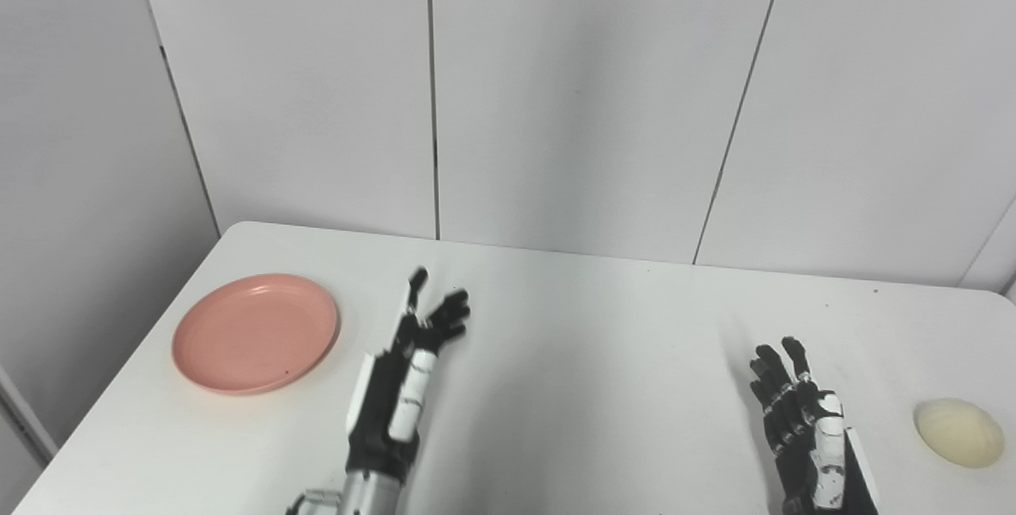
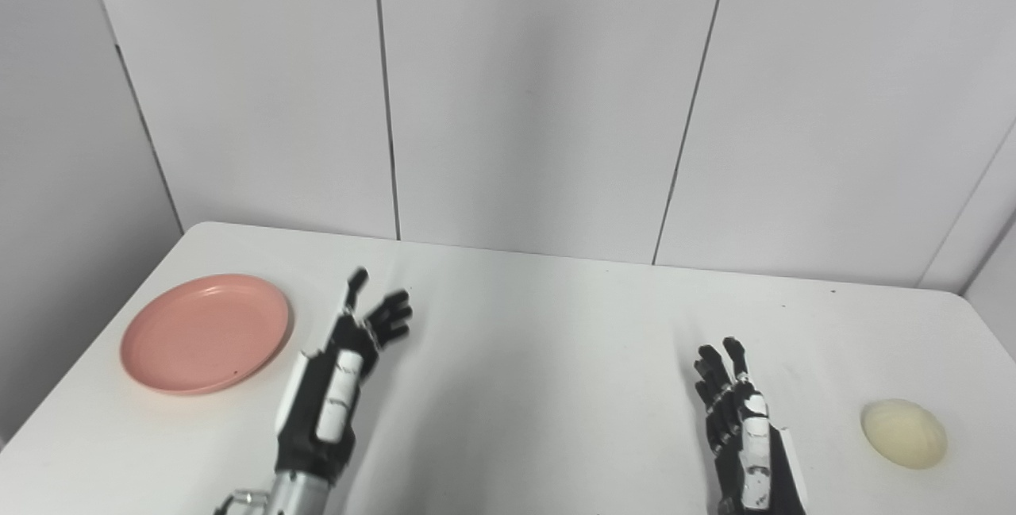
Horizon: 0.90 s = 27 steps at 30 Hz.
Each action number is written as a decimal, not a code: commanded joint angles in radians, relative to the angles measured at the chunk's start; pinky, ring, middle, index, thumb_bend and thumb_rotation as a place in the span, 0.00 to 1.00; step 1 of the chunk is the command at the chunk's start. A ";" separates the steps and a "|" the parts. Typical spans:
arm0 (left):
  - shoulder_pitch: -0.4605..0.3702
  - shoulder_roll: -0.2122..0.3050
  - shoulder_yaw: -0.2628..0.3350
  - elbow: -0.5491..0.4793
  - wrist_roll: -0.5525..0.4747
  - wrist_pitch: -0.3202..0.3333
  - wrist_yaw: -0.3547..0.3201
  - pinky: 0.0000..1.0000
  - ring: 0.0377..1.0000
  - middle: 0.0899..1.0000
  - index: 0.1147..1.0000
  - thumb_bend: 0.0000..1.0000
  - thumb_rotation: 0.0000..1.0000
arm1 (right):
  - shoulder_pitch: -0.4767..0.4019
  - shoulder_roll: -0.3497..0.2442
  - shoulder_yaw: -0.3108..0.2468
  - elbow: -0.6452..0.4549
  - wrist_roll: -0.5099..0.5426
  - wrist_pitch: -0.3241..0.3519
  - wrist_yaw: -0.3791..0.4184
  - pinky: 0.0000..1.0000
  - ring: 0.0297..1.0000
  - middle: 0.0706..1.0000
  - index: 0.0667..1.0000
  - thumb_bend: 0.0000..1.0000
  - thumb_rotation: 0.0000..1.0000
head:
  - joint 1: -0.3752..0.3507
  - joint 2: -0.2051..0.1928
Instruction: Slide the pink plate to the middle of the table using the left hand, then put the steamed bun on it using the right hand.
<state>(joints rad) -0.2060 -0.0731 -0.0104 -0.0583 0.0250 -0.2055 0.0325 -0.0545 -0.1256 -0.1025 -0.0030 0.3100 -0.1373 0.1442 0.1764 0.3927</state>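
Lower right of frame: our right hand (image 1: 806, 428), black and white, fingers spread, holding nothing. Just beside it at the right edge, apart from it: the pale cream, domed steamed bun (image 1: 959, 432) on the white table (image 1: 587, 388). Lower centre-left: our left hand (image 1: 405, 376), fingers apart, empty. Further, at left: the round pink plastic plate (image 1: 255, 333), near the table's left edge, clear of the hand.
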 commanded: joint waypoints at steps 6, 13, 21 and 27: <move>-0.146 0.111 0.108 0.004 -0.005 0.008 0.026 0.77 0.80 0.78 0.86 0.83 0.90 | 0.061 0.002 0.001 0.040 0.003 0.016 0.013 0.99 0.95 0.92 0.99 0.69 1.00 | -0.024 0.005; -0.225 0.235 0.186 0.106 0.012 -0.103 0.046 0.77 0.78 0.79 0.88 0.85 0.89 | 0.056 0.009 0.003 0.038 0.009 0.032 0.011 0.99 0.95 0.91 0.99 0.71 1.00 | -0.024 0.004; -0.318 0.375 0.260 0.275 0.036 -0.184 0.087 0.77 0.78 0.80 0.92 0.88 0.92 | 0.053 0.020 0.011 0.033 -0.022 0.023 0.002 0.95 0.93 0.90 0.98 0.69 1.00 | -0.035 0.005; -0.357 0.450 0.283 0.360 0.022 -0.192 0.088 0.78 0.79 0.80 0.90 0.83 0.93 | 0.051 0.024 0.011 0.039 -0.031 0.018 0.002 0.94 0.93 0.90 0.98 0.69 1.00 | -0.042 0.004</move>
<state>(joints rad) -0.5159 0.3494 0.2671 0.3072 0.0424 -0.3648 0.1042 -0.0499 -0.1201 -0.0970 -0.0111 0.2769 -0.1134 0.1415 0.1335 0.3958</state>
